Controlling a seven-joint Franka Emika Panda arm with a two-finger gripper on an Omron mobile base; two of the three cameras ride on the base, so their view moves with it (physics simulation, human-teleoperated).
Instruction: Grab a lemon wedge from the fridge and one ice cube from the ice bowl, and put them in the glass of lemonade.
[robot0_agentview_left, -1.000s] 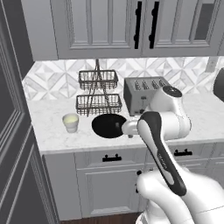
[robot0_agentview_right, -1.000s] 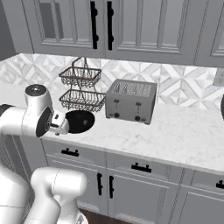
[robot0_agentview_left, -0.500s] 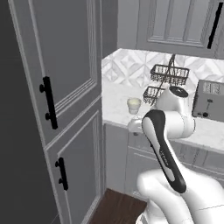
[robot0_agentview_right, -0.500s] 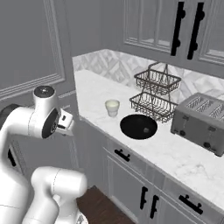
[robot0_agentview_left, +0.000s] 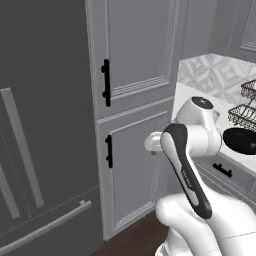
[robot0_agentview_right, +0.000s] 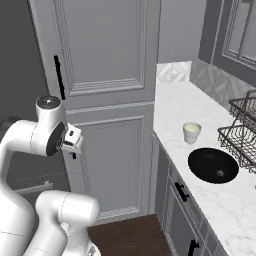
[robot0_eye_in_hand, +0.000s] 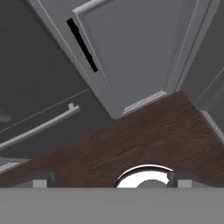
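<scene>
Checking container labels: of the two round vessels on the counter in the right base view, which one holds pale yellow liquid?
The glass of lemonade, the small whitish tapered cup farther back. The ice bowl in front of it is wide, shallow and black.

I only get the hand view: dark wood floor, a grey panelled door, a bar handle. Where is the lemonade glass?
Observer: On the marble counter, the glass of lemonade stands by itself, to the right of the tall cabinet.
Operator: And the ice bowl?
Observer: The ice bowl sits on the same counter, nearer the robot than the glass and apart from it.
Operator: Is the fridge open?
Observer: The left base view shows the fridge with its doors shut.
</scene>
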